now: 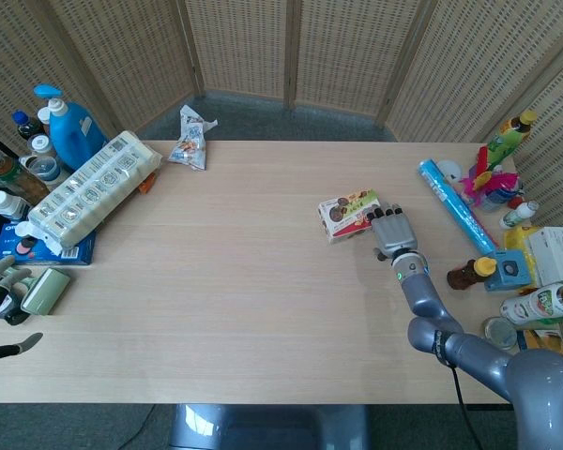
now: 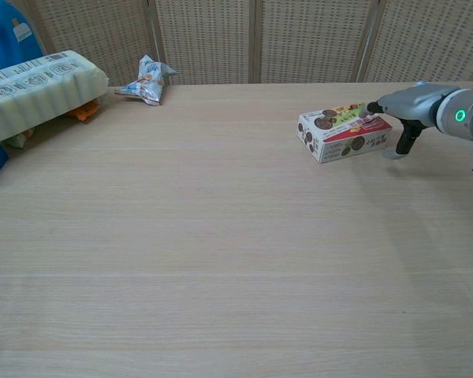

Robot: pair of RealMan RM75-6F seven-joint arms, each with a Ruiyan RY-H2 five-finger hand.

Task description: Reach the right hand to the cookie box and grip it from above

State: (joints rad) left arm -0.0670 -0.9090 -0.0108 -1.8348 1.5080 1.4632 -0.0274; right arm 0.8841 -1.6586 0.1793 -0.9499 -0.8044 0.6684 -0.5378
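We see the cookie box (image 1: 352, 215) lying flat just left of our right hand (image 1: 391, 231), fingers spread open over its right end, gripping nothing.

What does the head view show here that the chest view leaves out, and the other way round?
Only the head view shows the left hand by the near left table edge, next to a green item, and the bottles and packages crowding the table's right end. Only the chest view shows, side-on, the right hand level with the cookie box, a thumb hanging beside the box's right end. Both show the box, the right hand at it, the long white pack and the snack bag.
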